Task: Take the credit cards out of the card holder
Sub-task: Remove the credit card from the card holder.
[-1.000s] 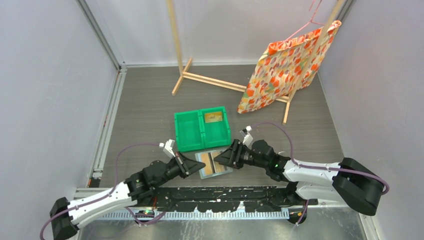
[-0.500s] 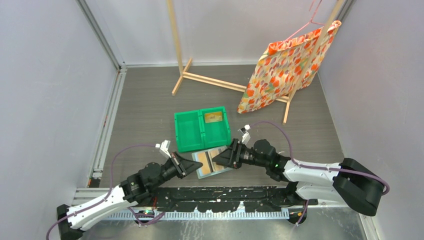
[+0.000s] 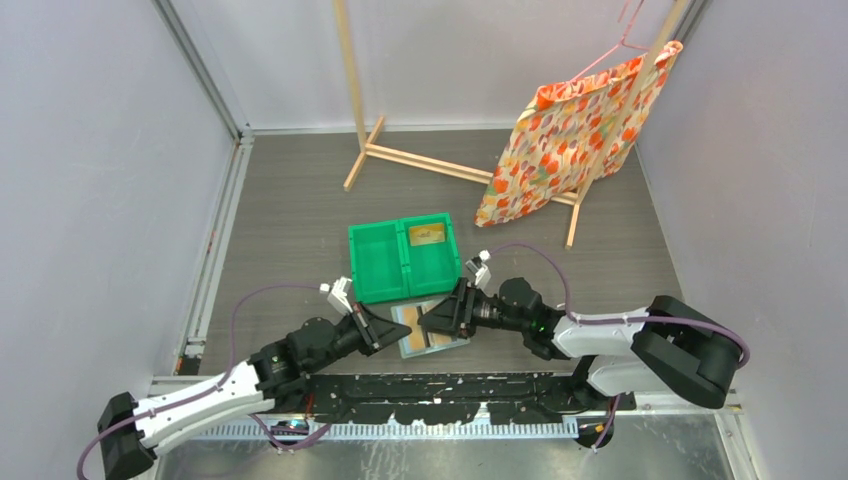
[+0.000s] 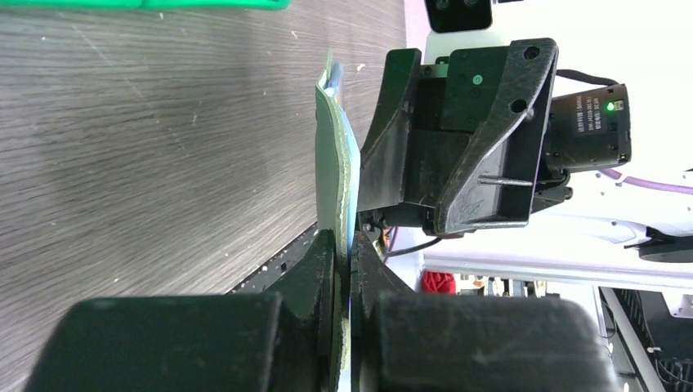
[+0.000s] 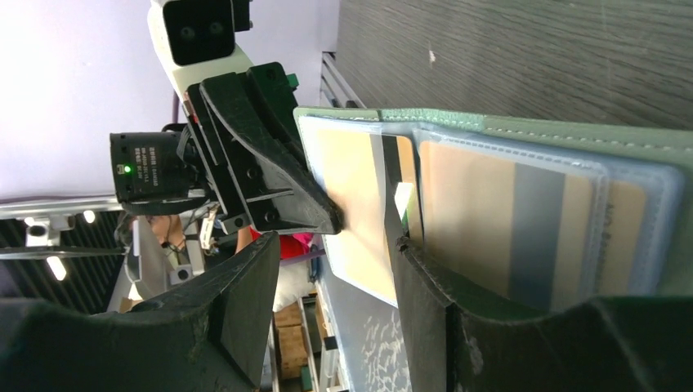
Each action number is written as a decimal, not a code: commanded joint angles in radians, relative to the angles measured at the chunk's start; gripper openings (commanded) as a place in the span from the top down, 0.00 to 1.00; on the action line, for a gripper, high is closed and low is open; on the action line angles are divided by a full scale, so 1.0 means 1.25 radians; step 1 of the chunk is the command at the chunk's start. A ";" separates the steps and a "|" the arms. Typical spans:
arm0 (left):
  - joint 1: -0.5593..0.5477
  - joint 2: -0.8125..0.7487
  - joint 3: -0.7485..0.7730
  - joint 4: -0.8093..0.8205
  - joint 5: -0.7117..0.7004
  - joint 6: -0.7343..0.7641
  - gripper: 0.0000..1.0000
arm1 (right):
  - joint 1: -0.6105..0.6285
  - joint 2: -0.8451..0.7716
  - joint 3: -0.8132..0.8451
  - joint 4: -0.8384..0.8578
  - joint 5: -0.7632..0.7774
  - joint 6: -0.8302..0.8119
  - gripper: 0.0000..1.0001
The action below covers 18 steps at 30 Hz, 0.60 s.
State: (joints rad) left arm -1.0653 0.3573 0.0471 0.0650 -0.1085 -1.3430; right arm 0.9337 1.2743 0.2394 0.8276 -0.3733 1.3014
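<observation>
We look down from high above and behind the arm bases onto the whole worktop (image 3: 300,200). Our wrist cameras sit close behind the left fingers (image 4: 315,273) and right fingers (image 5: 245,286), facing each other; all three views share the card holder (image 3: 430,330) between them.

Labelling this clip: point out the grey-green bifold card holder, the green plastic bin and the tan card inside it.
grey-green bifold card holder (image 5: 572,135): right wrist view, outer cover.
green plastic bin (image 3: 375,265): top view, left compartment floor.
tan rectangular card (image 3: 428,235): top view, its middle.
</observation>
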 commanded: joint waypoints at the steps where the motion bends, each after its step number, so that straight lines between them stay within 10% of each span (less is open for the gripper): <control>1: 0.004 0.005 0.060 0.094 0.018 0.021 0.99 | -0.002 -0.019 0.004 0.069 0.003 0.006 0.42; 18: 0.004 -0.134 0.066 0.003 0.014 0.014 1.00 | -0.012 -0.051 -0.009 0.053 -0.007 0.001 0.41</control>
State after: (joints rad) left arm -1.0641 0.2245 0.0689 0.0097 -0.1043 -1.3266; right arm 0.9226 1.2213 0.2272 0.8673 -0.3679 1.3094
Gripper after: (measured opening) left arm 0.045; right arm 0.585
